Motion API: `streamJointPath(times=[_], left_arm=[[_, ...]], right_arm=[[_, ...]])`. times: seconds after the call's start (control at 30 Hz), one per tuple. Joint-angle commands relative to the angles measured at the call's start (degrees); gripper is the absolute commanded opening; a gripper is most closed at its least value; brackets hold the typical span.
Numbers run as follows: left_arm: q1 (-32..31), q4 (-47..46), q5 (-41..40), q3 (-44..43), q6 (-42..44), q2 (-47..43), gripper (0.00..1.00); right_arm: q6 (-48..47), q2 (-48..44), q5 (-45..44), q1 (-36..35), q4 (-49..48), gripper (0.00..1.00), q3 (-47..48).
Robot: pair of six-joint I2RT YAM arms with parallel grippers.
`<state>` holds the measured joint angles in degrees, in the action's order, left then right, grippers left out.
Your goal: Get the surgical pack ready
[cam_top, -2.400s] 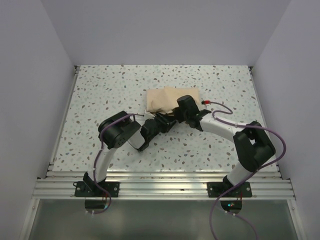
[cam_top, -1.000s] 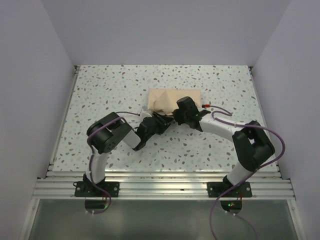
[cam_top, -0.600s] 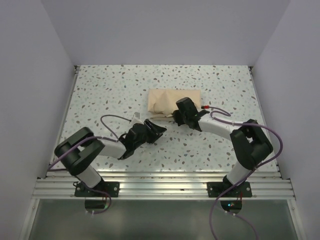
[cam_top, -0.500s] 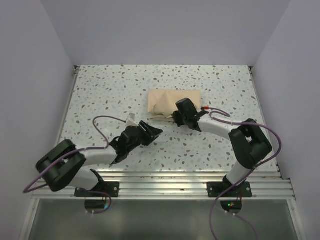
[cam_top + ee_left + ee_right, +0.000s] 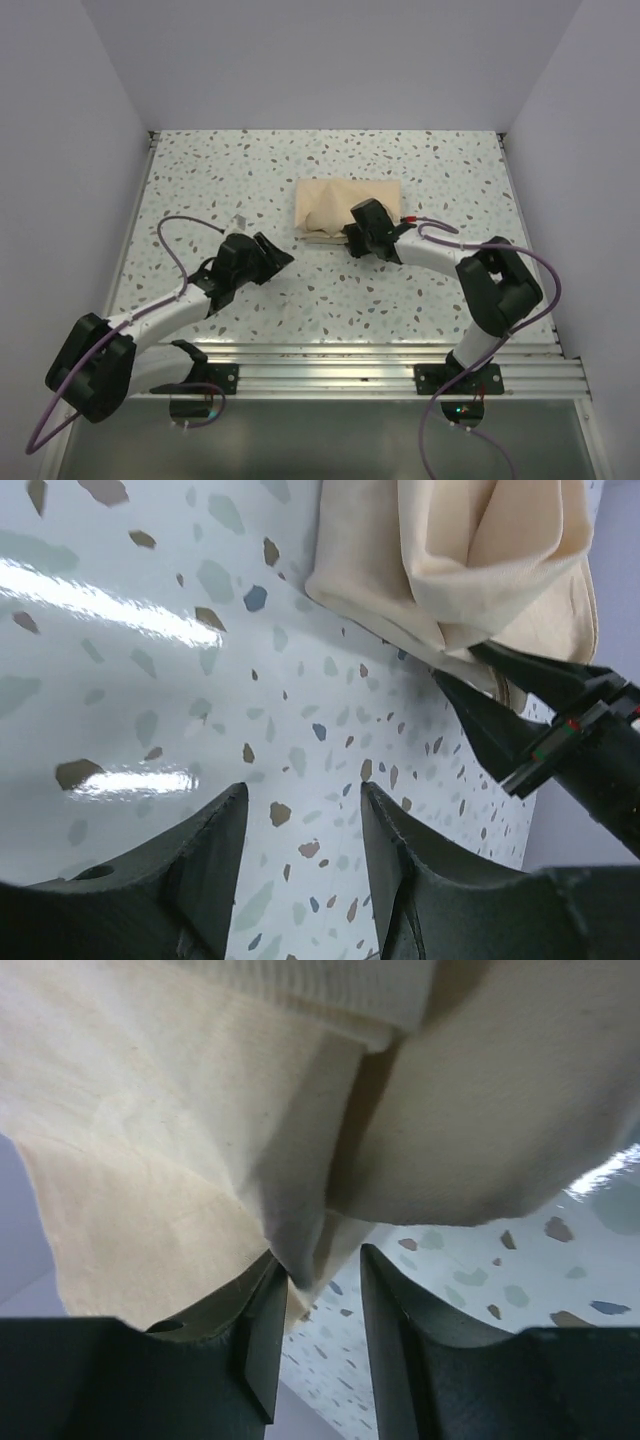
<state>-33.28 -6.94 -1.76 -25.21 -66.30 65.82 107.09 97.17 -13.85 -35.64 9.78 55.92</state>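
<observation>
The surgical pack is a folded tan-beige wrap bundle [image 5: 345, 203] lying at the table's middle back. The steel tray, instruments and gauze are hidden. My right gripper [image 5: 349, 238] is at the bundle's near edge. In the right wrist view the wrap [image 5: 180, 1110] fills the frame, and a hanging fold lies between the parted fingers of the right gripper [image 5: 320, 1270], against the left one. My left gripper [image 5: 278, 251] is open and empty, to the left of the bundle and nearer than it. The left wrist view shows the gripper [image 5: 303, 800] over bare table, with the bundle [image 5: 480, 560] ahead.
The speckled white table [image 5: 200, 190] is walled at the back and on both sides. Purple cables loop beside both arms [image 5: 175, 235]. A small red connector [image 5: 410, 213] sits on the right arm by the bundle. A metal rail [image 5: 330, 370] runs along the near edge.
My left arm has swung out to the left and its gripper has drawn back from the bundle's near-left corner. My right gripper has stayed at the bundle's near edge.
</observation>
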Motion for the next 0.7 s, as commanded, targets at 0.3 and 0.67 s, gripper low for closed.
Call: streamJointPath(times=[0.3, 0.67], left_arm=[[7.87, 14.76, 4.04, -19.95, 15.32, 2.37, 0.55], [14.81, 13.71, 20.00, -43.42, 32.37, 21.61, 0.64]], right_arm=[[-5.65, -15.51, 3.30, -1.72, 29.39, 0.64, 7.26], [-62.32, -4.10, 27.89, 13.83, 21.69, 0.69, 26.33]])
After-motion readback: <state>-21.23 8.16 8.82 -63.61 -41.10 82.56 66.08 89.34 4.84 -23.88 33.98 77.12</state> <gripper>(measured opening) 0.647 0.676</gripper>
